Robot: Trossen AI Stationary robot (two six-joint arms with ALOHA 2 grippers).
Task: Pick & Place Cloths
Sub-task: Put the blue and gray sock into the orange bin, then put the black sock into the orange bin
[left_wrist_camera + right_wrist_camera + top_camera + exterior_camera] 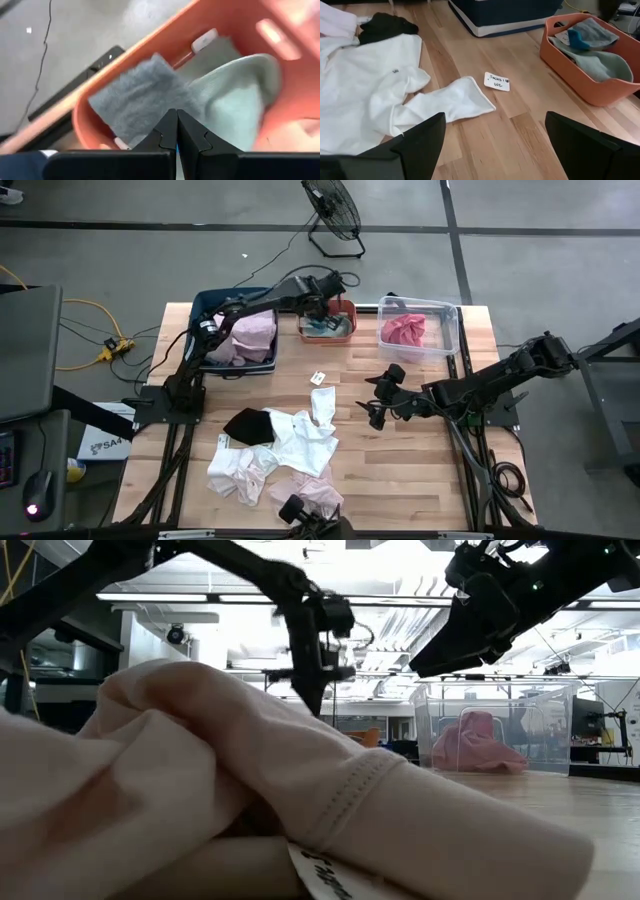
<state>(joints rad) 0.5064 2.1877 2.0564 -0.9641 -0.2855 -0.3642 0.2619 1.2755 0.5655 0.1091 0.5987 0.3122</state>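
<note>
Cloths lie in a heap on the table's near middle: a white garment (300, 440) (370, 85), a black piece (250, 425) (385, 22) and pale pink pieces (310, 495) (200, 770). My left gripper (325, 310) (176, 112) is shut with nothing between its fingers. It hangs point-down over the orange bin (345, 308) (150, 45), where a grey cloth (135, 100) and a sage green cloth (235, 95) lie. My right gripper (375, 408) (495, 120) is open. It hovers above bare table just right of the white garment's sleeve (455, 100).
The blue bin (205, 305) at the far left holds pink and white cloths. The clear bin (450, 315) (495, 730) at the far right holds a pink cloth (405, 330). A small paper tag (318, 378) (497, 81) lies on the table. Bare wood shows on the near right.
</note>
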